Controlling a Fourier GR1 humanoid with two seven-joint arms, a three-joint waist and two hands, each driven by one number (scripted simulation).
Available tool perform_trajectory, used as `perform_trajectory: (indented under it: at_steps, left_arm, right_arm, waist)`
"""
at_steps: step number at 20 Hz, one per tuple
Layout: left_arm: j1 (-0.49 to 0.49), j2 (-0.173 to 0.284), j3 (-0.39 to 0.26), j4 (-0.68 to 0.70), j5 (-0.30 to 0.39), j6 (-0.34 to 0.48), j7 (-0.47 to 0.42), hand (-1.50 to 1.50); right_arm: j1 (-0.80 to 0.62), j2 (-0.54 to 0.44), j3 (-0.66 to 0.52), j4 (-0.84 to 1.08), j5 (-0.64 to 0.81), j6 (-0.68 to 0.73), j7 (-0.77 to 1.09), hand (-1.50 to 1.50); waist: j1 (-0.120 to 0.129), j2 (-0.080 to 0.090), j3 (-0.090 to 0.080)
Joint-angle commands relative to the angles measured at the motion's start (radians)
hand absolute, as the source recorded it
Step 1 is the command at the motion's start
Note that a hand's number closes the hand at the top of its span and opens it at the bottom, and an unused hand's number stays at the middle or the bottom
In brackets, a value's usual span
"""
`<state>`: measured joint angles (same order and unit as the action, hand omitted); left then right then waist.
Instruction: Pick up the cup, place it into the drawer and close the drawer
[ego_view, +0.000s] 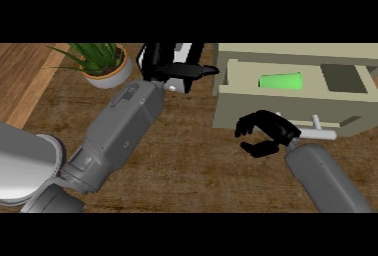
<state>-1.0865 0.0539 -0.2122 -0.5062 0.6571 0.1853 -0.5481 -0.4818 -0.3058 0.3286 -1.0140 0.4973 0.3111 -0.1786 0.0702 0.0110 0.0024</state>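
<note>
The green cup (281, 81) already lies inside the open drawer (295, 107) in the upper right of the frame, so the placing step looks done and only the closing remains. The right hand (264, 133) sits just in front of the drawer's face beside its pale handle (319, 131), fingers curled around nothing, probably placed there to push the drawer shut. The left hand (171, 65), at top centre near the potted plant (101, 62), is gripping a white box-shaped object.

No text, label, brand, number or sign can be read anywhere here.
</note>
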Motion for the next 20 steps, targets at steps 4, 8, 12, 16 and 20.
perform_trajectory:
  at_steps: [4,8,12,16,20]
  left_arm:
    - [0.093,0.05,-0.008,-0.102,0.006,-0.06,0.024,-1.5]
    - [0.132,0.078,-0.015,-0.146,0.009,-0.081,0.047,-1.5]
    - [0.176,0.118,-0.007,-0.17,0.019,-0.126,0.047,-1.5]
    - [0.181,0.137,-0.016,-0.186,0.015,-0.144,0.068,-1.5]
    - [0.211,0.144,-0.019,-0.198,0.015,-0.172,0.048,-1.5]
  right_arm:
    - [-0.194,0.024,-0.12,0.339,0.001,-0.122,-0.188,1.5]
    - [-0.318,-0.026,-0.22,0.427,-0.043,-0.137,-0.201,1.5]
    - [-0.397,-0.081,-0.281,0.512,-0.058,-0.171,-0.226,1.5]
    - [-0.452,-0.101,-0.319,0.532,-0.09,-0.15,-0.168,1.5]
    - [-0.467,-0.123,-0.345,0.51,-0.123,-0.132,-0.166,1.5]
  waist:
    - [0.049,0.008,0.002]
    - [0.075,0.01,0.003]
    - [0.092,0.022,0.003]
    - [0.113,0.027,0.003]
    - [0.131,0.033,0.001]
